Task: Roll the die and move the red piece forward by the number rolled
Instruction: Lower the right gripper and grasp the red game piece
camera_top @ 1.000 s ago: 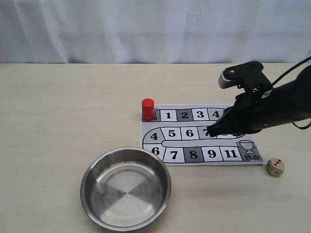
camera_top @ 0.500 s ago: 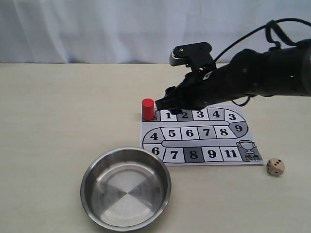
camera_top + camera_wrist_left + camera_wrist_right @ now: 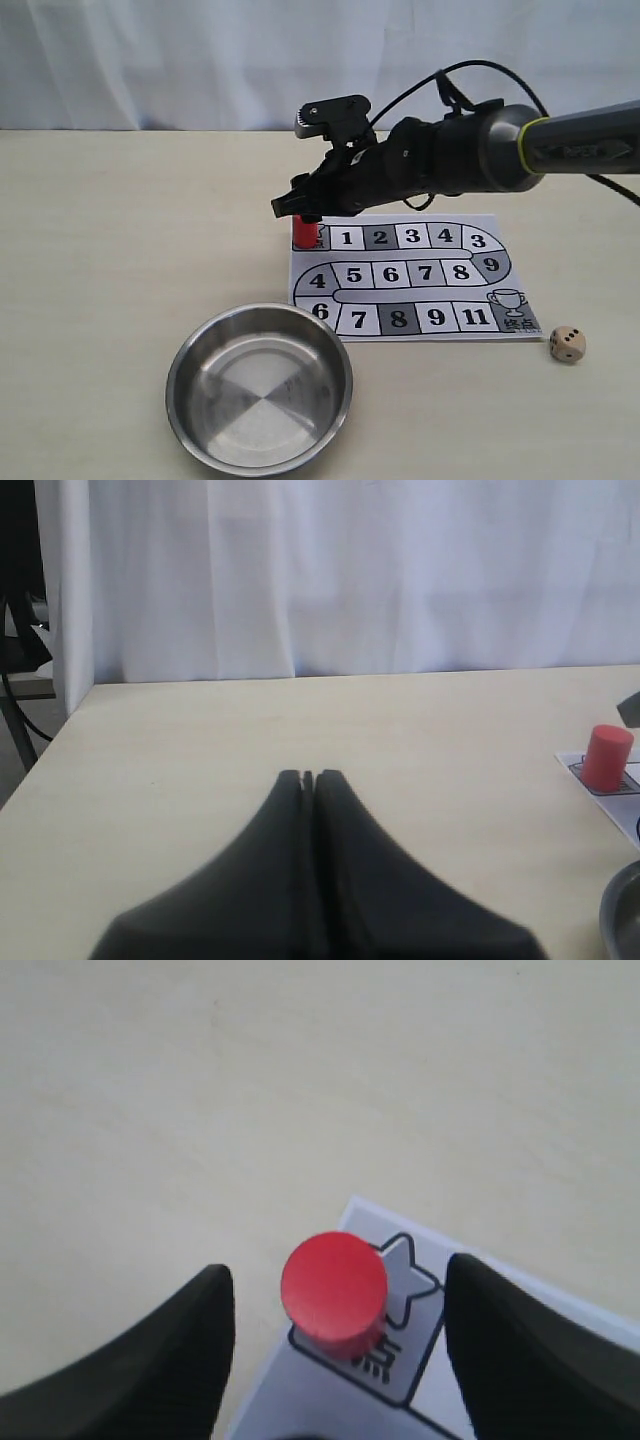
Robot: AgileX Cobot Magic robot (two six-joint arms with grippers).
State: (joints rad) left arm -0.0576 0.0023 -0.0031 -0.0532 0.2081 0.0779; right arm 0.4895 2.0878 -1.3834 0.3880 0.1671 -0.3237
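Two spread fingers of the right gripper [image 3: 292, 207] hover over the red piece [image 3: 334, 1288], upright on the game board's [image 3: 398, 319] far-left start square, so it should lower straight, centred, and close gently.

Table [image 3: 100, 250] carries board [image 3: 400, 297], bowl [image 3: 258, 395], die [image 3: 567, 344].

Between the spread fingers of the right gripper [image 3: 295, 208] we find the red piece [image 3: 333, 1285], with clear gaps on both sides. Ahead of the gripper the counter [image 3: 200, 1080] lies bare; the metal bowl [image 3: 190, 355] sits well off to its side.
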